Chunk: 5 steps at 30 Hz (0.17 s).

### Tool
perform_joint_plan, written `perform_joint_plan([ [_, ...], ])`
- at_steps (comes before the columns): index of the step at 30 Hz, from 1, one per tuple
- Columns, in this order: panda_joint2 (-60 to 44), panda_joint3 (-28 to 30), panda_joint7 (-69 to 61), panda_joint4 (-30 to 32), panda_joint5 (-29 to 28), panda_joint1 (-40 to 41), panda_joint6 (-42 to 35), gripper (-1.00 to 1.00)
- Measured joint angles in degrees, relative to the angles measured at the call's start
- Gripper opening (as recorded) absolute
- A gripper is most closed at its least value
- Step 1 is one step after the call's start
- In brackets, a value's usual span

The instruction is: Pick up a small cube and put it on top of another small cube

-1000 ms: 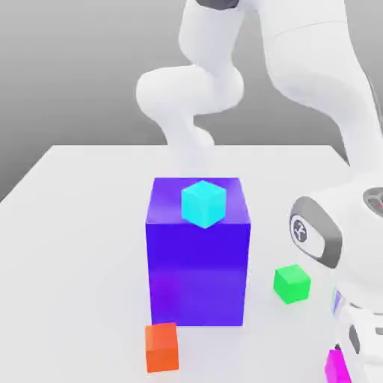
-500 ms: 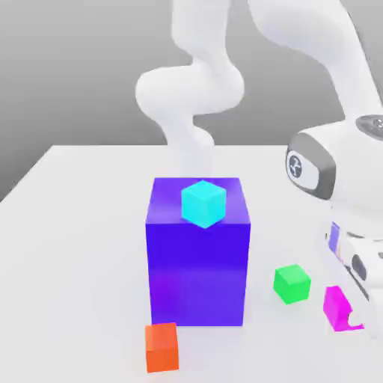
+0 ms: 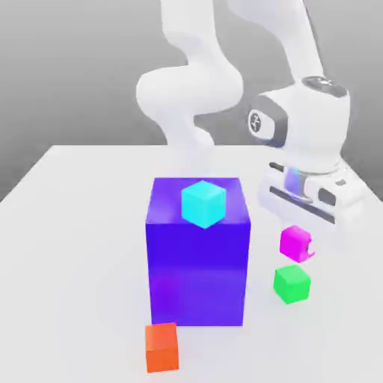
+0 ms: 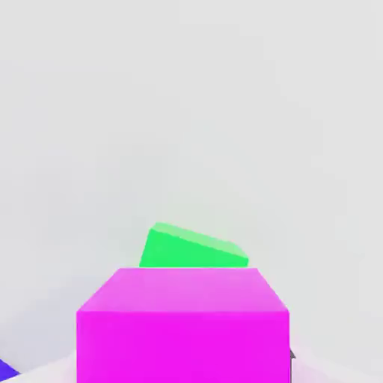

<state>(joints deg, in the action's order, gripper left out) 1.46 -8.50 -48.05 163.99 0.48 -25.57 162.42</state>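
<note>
The small cube (image 3: pixel 292 242), plain magenta-pink, hangs in the air under my gripper (image 3: pixel 298 245), which is shut on it. It is lifted clear of the table, a little above and behind the green cube (image 3: pixel 291 283), to the exterior view's right of the big purple-blue block (image 3: pixel 198 258). In the hand view the small cube (image 4: pixel 182 325) sits close up between the jaws, with the green cube (image 4: pixel 191 249) beyond it on the white table. A cyan cube (image 3: pixel 203 203) rests on top of the big block.
An orange cube (image 3: pixel 161 347) lies on the white table (image 3: pixel 75 247) near the big block's front corner. The arm's white links (image 3: pixel 191 90) rise behind the block. A corner of the purple-blue block (image 4: pixel 6 369) shows in the hand view.
The hand has risen from low at the exterior view's front right and moved left and back, carrying the magenta cube up to just above the green cube.
</note>
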Motion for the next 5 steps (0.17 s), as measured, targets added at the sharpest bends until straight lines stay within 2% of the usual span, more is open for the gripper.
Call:
perform_joint_plan([
  [2,-4.1,0.5,1.6,-0.2,-2.2,0.1,3.9,-1.0],
  [3,-5.2,0.8,2.0,-0.2,-2.9,-0.1,4.9,1.0],
  [5,-5.2,0.8,2.0,-0.2,-2.9,-0.1,4.9,1.0],
])
